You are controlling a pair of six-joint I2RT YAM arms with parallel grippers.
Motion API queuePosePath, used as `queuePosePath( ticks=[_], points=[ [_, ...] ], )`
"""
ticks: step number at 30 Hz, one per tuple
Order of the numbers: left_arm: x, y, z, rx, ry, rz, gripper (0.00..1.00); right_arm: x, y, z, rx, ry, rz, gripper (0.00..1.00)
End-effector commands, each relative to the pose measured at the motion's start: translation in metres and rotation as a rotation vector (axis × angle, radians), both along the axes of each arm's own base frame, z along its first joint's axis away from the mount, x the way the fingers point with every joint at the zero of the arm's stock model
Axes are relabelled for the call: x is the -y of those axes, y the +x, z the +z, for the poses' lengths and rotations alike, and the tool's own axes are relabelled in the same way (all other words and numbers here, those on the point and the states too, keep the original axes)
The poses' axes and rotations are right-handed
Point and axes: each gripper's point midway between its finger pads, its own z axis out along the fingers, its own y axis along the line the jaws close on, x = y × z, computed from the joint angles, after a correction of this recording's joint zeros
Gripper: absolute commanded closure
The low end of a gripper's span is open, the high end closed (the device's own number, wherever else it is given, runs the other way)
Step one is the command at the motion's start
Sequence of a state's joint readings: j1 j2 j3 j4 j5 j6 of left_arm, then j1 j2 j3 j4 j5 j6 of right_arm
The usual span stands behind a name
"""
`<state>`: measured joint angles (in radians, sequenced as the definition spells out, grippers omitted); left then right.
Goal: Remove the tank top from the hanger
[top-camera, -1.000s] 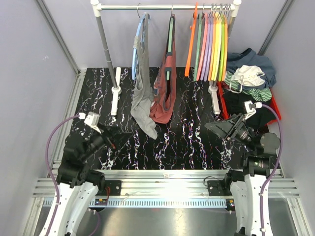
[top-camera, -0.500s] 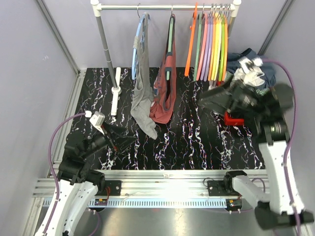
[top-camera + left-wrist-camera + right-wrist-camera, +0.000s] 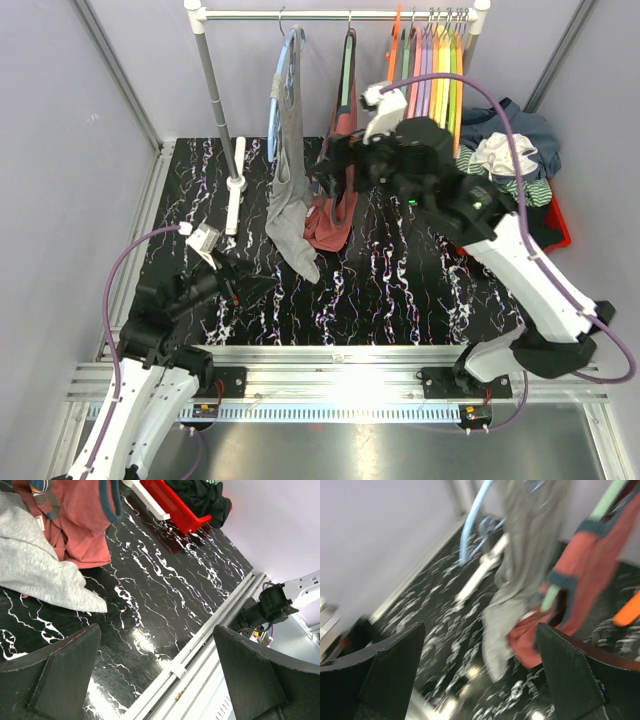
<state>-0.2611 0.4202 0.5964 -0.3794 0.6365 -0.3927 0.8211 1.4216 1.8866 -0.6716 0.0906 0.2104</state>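
The red tank top (image 3: 335,205) hangs on a green hanger (image 3: 347,65) from the rail (image 3: 320,14) at 12 o'clock over the black marbled counter (image 3: 400,290), its hem bunched just above the counter. At its 9 o'clock, touching it low down, a grey garment (image 3: 290,200) hangs on a blue hanger (image 3: 277,85). At its 3 o'clock is a row of bare coloured hangers (image 3: 430,90).

The right arm is raised and reaches across toward 11 o'clock. The right arm's fingers (image 3: 380,675) are spread wide with nothing between them. From above they overlap the tank top's upper half, and whether they touch it cannot be told. The right wrist view is blurred – it shows the tank top and the hanger's green bar ahead, toward 1 o'clock.

The left arm sits low at 8 o'clock. The left arm's fingers (image 3: 60,675) are also spread and grip nothing, above bare counter near the front rail. The grey hem and the tank top lie ahead of them at 2 o'clock – well apart.

A red bin (image 3: 185,515) heaped with clothes stands at the counter's 3 o'clock edge.
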Motion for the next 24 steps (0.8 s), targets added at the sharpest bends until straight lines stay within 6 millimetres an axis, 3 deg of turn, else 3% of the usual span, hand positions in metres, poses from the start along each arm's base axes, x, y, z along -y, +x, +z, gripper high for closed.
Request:
queuePosePath(
  ticks=[1, 2, 3, 4, 8, 9, 10, 15, 18, 24],
  points=[
    [-0.004, 0.002, 0.013, 0.047, 0.007, 0.028, 0.01, 0.026, 0.042, 0.018, 0.165, -0.162, -0.408, 0.00],
    [-0.005, 0.003, 0.012, 0.043, 0.008, 0.037, 0.01, 0.026, 0.048, 0.017, 0.168, -0.185, -0.453, 0.00],
    [-0.005, 0.002, 0.012, 0.041, 0.009, 0.040, 0.01, 0.028, 0.052, 0.031, 0.186, -0.166, -0.498, 0.00],
    [-0.006, 0.003, 0.011, 0.038, 0.012, 0.048, 0.01, 0.022, 0.064, 0.015, 0.172, -0.229, -0.548, 0.00],
    [-0.010, 0.003, 0.007, 0.026, 0.031, 0.071, 0.01, 0.017, 0.088, 0.008, 0.183, -0.289, -0.679, 0.00],
    [-0.011, 0.003, 0.007, 0.025, 0.033, 0.074, 0.01, 0.017, 0.090, 0.014, 0.189, -0.279, -0.700, 0.00],
    [-0.012, 0.002, 0.007, 0.026, 0.036, 0.078, 0.01, 0.013, 0.097, 0.005, 0.187, -0.304, -0.728, 0.01],
    [-0.014, 0.000, 0.005, 0.028, 0.043, 0.083, 0.01, 0.007, 0.110, 0.000, 0.188, -0.287, -0.776, 0.06],
    [-0.014, -0.001, 0.005, 0.027, 0.041, 0.081, 0.01, 0.018, 0.120, -0.013, 0.160, -0.297, -0.826, 0.07],
    [-0.013, -0.001, 0.005, 0.025, 0.036, 0.078, 0.01, 0.006, 0.126, -0.029, 0.135, -0.281, -0.731, 0.07]
  ],
)
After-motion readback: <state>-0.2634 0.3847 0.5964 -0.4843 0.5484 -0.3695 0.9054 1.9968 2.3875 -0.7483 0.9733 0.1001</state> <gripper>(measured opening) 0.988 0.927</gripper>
